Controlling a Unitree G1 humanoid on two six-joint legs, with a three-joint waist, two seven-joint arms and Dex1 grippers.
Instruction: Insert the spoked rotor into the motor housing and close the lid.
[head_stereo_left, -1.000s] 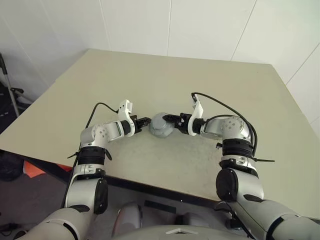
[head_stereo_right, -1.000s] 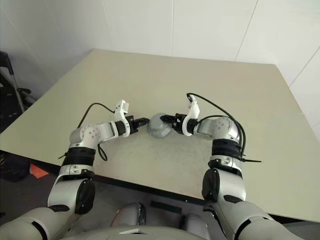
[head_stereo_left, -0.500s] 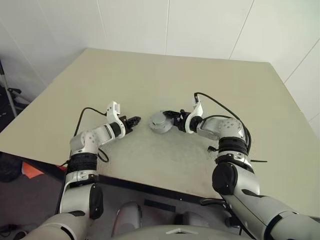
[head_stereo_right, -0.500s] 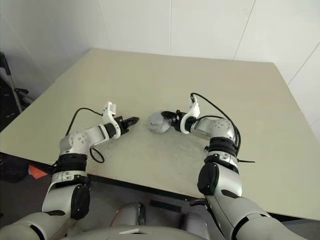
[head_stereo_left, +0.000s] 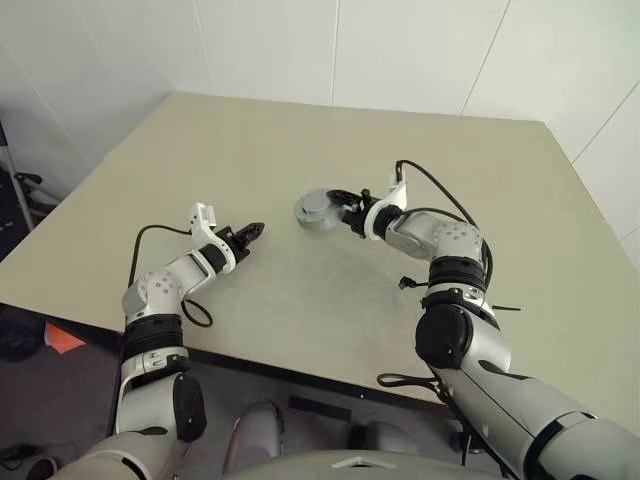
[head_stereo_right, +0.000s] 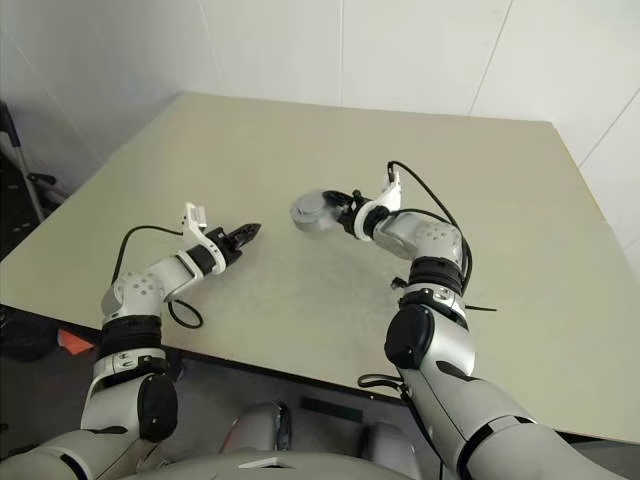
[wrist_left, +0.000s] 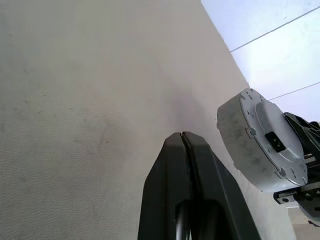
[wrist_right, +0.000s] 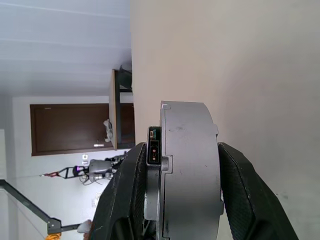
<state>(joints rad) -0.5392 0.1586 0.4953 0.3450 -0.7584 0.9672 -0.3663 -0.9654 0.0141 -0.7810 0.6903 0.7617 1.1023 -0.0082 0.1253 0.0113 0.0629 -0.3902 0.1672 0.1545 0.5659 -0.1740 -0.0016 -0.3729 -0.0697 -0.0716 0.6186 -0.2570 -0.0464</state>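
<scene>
My right hand (head_stereo_left: 347, 209) is clamped across the flanks of the motor housing (head_stereo_left: 319, 209), one finger on each side, and carries it clear of the tabletop (head_stereo_left: 300, 300), held roughly flat so its round face looks up. A second ago both hands met at the housing low over the tabletop; since then the right has lifted it up and away from me, while my left hand (head_stereo_left: 250, 232) has drawn off to the left of the housing and now sits well apart from it, fingers pressed together with nothing between them. From the left wrist the housing looks like a closed grey drum with a small dark connector on its face, so I cannot see any windings or the spoked rotor inside; I judge the rotor is already seated and the lid on, though I cannot tell for sure. If so, what remains is setting the housing down.
</scene>
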